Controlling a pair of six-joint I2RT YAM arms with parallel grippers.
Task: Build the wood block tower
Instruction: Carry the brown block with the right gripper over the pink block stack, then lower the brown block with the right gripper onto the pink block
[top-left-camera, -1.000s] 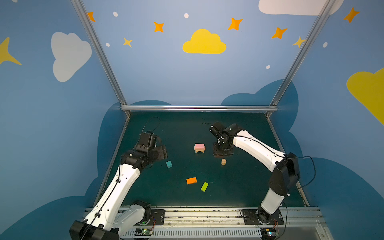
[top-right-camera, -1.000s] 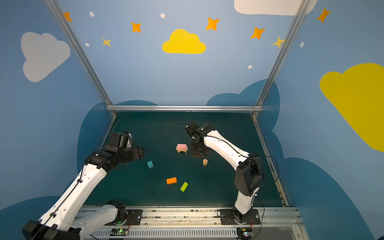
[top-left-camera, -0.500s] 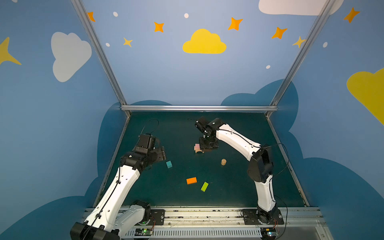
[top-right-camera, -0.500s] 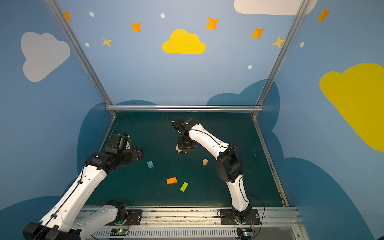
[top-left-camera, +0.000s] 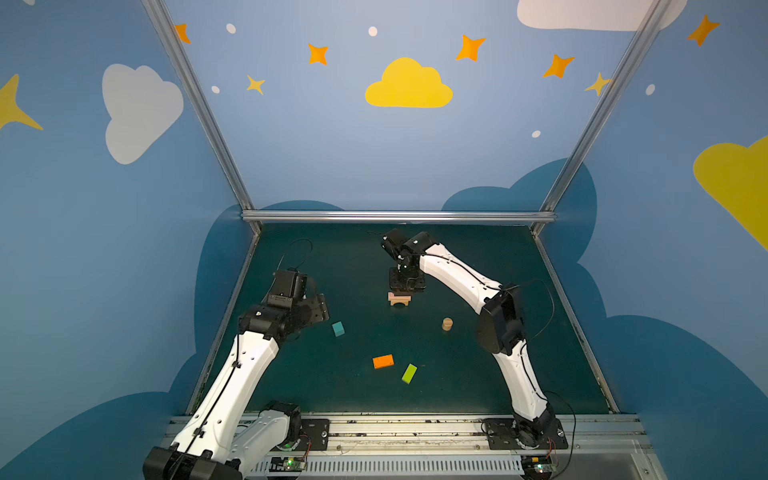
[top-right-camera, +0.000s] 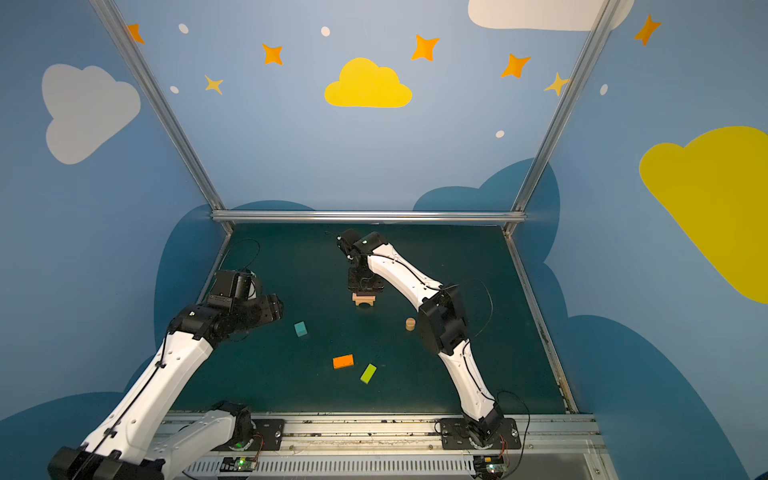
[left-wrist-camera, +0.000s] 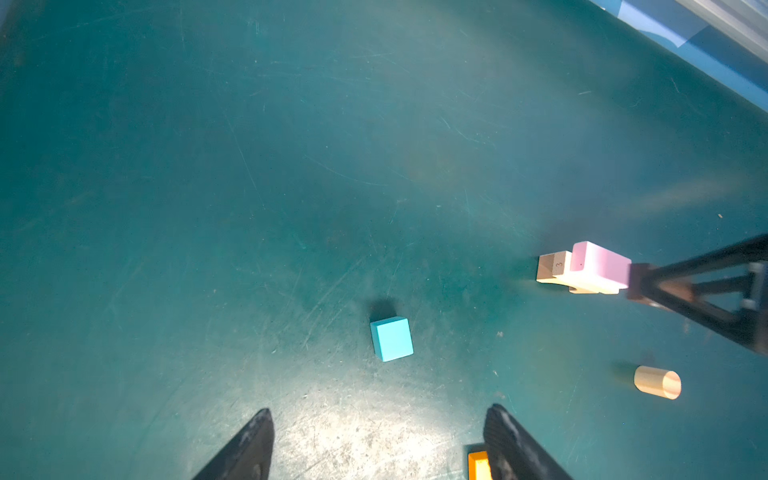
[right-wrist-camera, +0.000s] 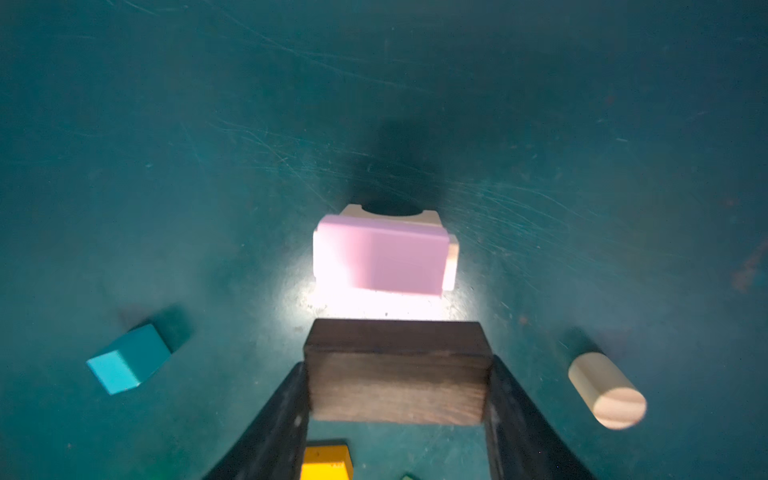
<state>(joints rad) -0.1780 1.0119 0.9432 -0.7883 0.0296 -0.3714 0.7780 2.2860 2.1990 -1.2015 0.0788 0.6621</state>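
A low stack stands mid-table: a tan arch (top-left-camera: 400, 303) under a tan plank and a pink brick (right-wrist-camera: 378, 259), seen in both top views. My right gripper (right-wrist-camera: 398, 368) is shut on a dark brown brick (right-wrist-camera: 397, 382) and hovers just above and slightly short of the pink brick (left-wrist-camera: 598, 264). Off to the left, my left gripper (left-wrist-camera: 379, 411) is open and empty, with the teal cube (left-wrist-camera: 391, 338) on the mat ahead of it. The tan cylinder (top-left-camera: 447, 323), orange brick (top-left-camera: 383, 361) and lime green brick (top-left-camera: 409, 373) lie loose nearer the front.
Dark green mat (top-left-camera: 478, 365) with metal rails at the back (top-left-camera: 399, 216) and both sides, blue walls behind. The arm bases sit on the front rail (top-left-camera: 407, 428). The right arm's elbow (top-left-camera: 500, 320) hangs just right of the cylinder.
The right arm swung left from beside the cylinder to over the stack, carrying the dark brown brick. The left arm has hardly moved.
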